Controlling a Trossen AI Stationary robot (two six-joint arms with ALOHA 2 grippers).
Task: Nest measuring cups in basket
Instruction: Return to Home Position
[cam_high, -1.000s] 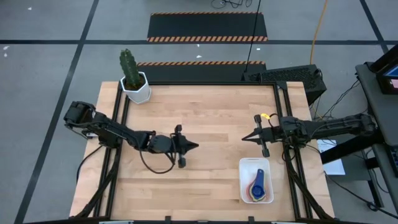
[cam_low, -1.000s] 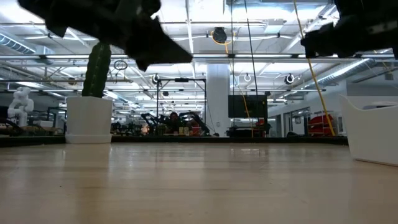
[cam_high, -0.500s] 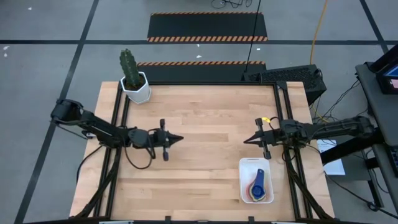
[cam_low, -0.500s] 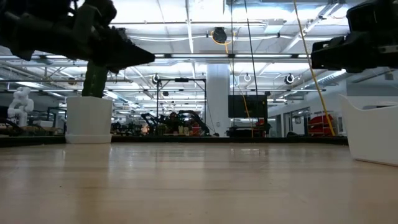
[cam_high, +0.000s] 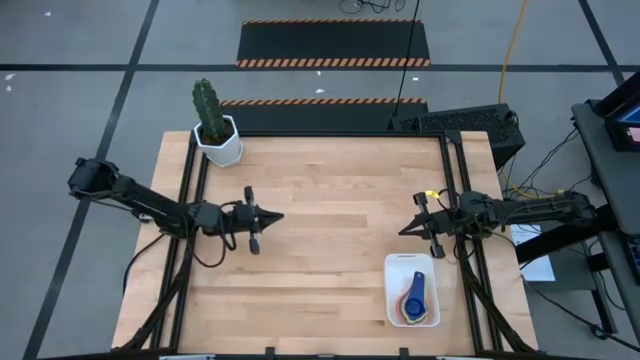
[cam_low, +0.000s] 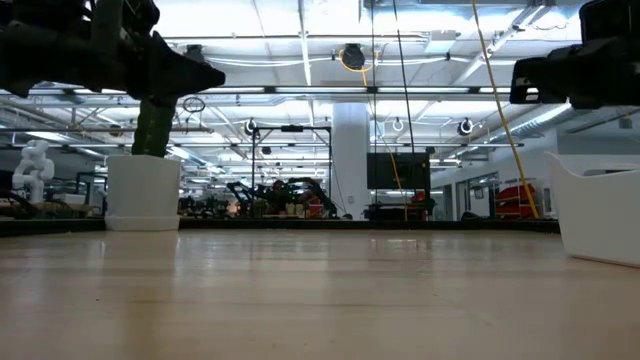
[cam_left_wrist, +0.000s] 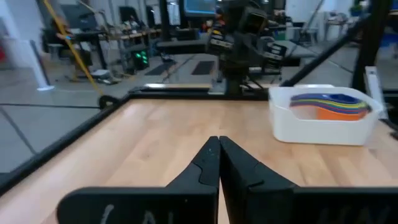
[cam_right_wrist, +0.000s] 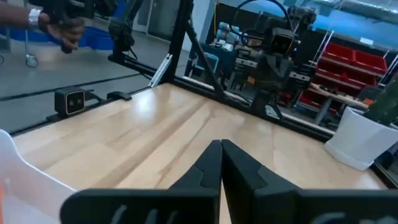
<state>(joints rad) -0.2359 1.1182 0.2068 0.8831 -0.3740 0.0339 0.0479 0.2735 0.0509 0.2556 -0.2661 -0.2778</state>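
We are hovering our left pincer (cam_high: 275, 216) over the left side of the desk (cam_high: 330, 180) and our right pincer (cam_high: 405, 230) over its right, both closed and empty; the measuring cups (cam_high: 413, 298) are sitting nested in the basket (cam_high: 395, 268) near the right pincer

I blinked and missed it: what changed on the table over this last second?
The left gripper drew back toward its own side, shut and empty. The right gripper backed off slightly too, also shut. The measuring cups stayed stacked in the basket; the cactus pot did not move.
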